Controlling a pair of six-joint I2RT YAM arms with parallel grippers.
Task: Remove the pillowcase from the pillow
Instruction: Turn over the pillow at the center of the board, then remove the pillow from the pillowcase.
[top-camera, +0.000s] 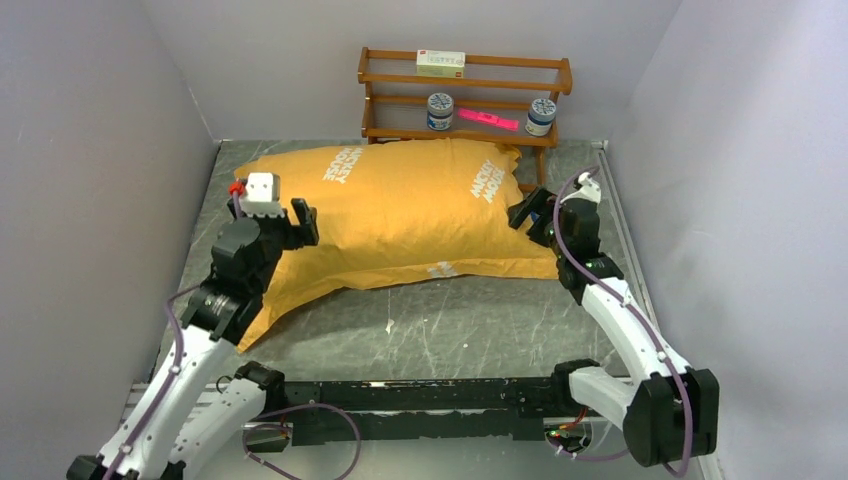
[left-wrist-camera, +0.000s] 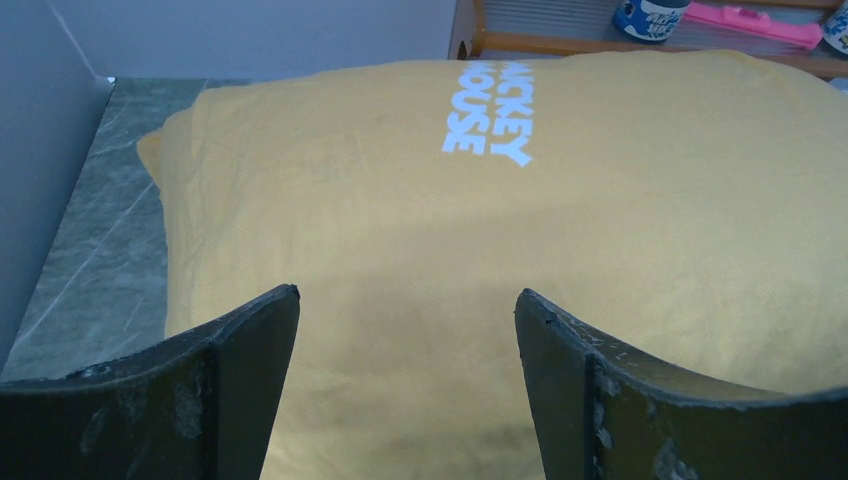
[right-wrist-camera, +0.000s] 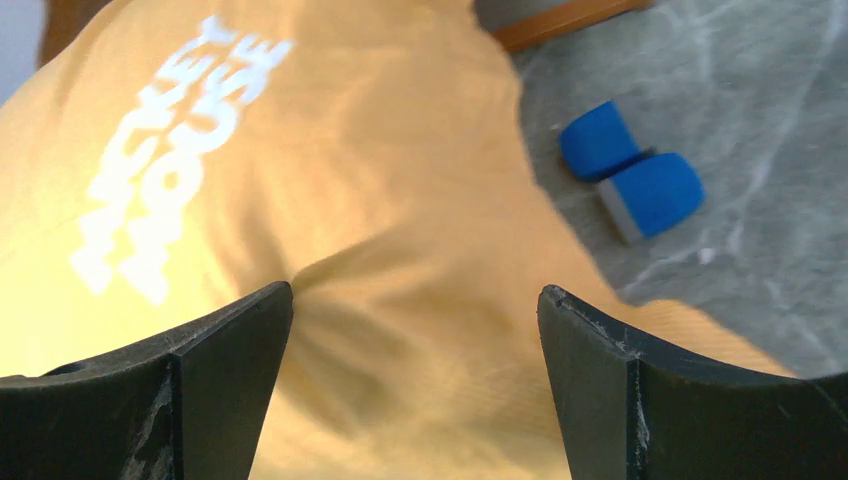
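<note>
Arms rise from the near tabletop (top-camera: 420, 330) edge, left fingers (top-camera: 303, 218) and right fingers (top-camera: 524, 213) both spread wide and empty, one at each short end of the orange pillowcase (top-camera: 400, 210), which lies lengthwise left-right between them, about equally near, pillow hidden inside, wooden rack (top-camera: 465, 95) behind.

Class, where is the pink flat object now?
Top view: the pink flat object lies on the lower shelf of the brown wooden rack, between the left round jar and the right round jar.
</note>
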